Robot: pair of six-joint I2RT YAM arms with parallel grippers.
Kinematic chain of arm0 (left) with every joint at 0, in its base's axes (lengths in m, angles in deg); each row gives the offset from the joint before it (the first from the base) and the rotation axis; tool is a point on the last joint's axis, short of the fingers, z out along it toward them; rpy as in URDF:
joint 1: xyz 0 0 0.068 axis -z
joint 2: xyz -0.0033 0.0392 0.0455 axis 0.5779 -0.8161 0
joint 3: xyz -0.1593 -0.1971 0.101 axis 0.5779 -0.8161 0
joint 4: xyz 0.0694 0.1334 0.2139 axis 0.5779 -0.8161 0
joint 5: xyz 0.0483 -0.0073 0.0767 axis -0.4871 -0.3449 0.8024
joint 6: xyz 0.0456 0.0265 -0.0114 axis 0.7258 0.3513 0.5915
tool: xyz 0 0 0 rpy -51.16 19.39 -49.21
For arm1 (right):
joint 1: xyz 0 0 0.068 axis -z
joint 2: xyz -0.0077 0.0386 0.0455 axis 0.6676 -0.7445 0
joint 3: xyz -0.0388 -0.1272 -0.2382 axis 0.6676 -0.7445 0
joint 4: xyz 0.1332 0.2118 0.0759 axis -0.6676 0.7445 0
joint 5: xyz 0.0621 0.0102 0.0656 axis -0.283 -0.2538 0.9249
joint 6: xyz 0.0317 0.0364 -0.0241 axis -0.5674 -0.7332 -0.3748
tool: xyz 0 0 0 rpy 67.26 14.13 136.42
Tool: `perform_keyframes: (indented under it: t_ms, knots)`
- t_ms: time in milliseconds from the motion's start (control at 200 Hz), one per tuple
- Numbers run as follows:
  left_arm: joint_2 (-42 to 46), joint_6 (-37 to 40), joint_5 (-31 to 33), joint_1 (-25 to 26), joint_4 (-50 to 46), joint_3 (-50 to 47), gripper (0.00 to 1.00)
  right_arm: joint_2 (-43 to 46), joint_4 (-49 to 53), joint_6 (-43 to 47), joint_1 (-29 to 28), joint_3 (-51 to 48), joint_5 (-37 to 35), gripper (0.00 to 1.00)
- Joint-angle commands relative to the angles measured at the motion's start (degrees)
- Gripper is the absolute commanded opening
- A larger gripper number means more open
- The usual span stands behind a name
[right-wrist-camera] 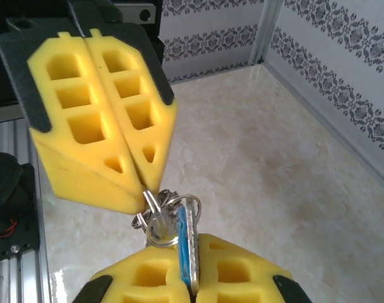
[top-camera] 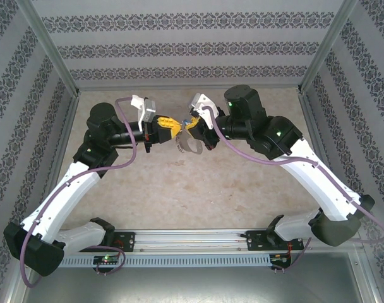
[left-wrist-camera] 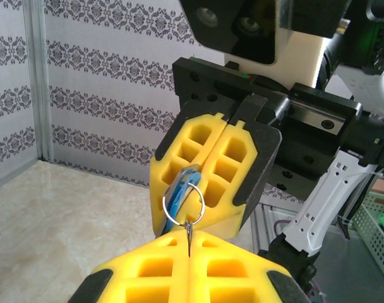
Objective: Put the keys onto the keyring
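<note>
Both grippers meet above the middle of the table. My right gripper is shut on the blue-headed key and the flat grey keyring, pressed side by side between its yellow pads. From above, the keyring's loop hangs below the fingers. My left gripper faces it tip to tip and is shut on a thin wire ring of the keyring. A cluster of small wire rings bunches between the two sets of fingertips. The key's blue head lies against the right fingers.
The beige table lies well below the raised grippers. Patterned walls close the back and sides. A metal rail with the arm bases runs along the near edge. A pale basket stands off the table.
</note>
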Motion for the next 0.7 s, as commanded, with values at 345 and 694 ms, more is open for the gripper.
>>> perform_keyframes:
  t_ms: [345, 694]
  knots:
    - [8.88, 0.10, 24.00, -2.81, -6.92, -11.34, 1.00, -10.48, 14.28, -0.75, -0.88, 7.67, -12.88, 0.00]
    - [13.27, -3.80, 36.75, -2.79, -10.38, -16.89, 1.00, -19.82, 9.06, -6.62, -0.36, 0.53, -4.57, 0.00]
